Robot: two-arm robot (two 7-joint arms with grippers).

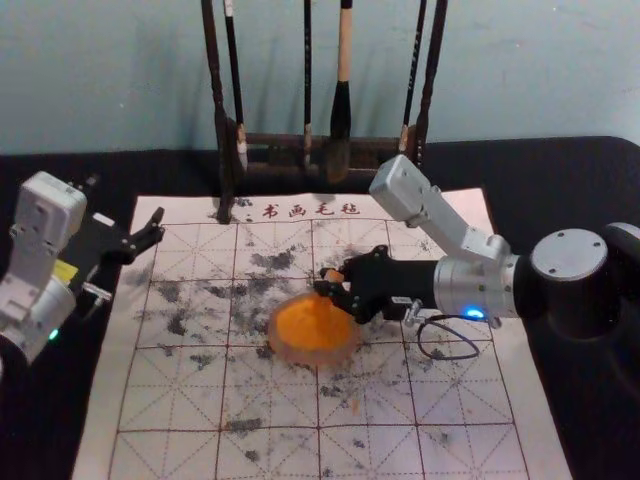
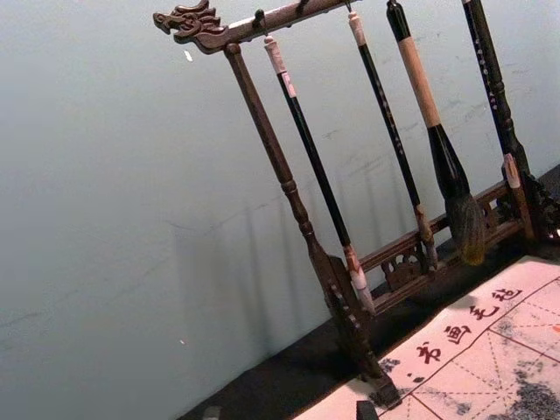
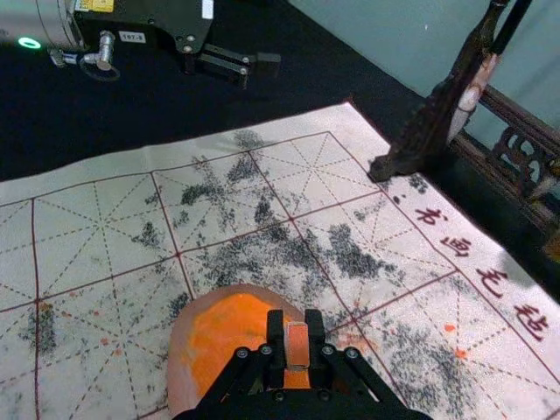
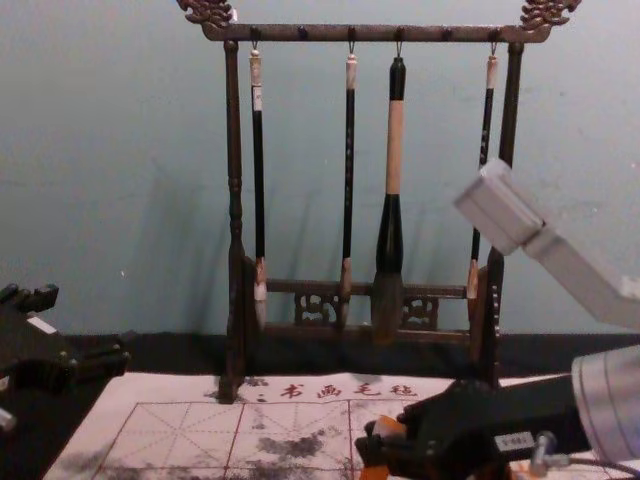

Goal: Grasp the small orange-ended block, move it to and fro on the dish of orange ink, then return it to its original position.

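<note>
Right pincer (image 3: 296,325), clamped on small rectangular orange-ended block (image 3: 297,350) at round orange-ink dish (image 3: 180,354), mid-mat; left pincer (image 4: 86,328), fingers apart, by white gridded mat (image 1: 470,400)'s far left corner; stage: inking, apparently, calling for light to-and-fro strokes.

Pale blue-grey wall (image 1: 100,80) behind a table under black cloth (image 1: 590,180).
</note>
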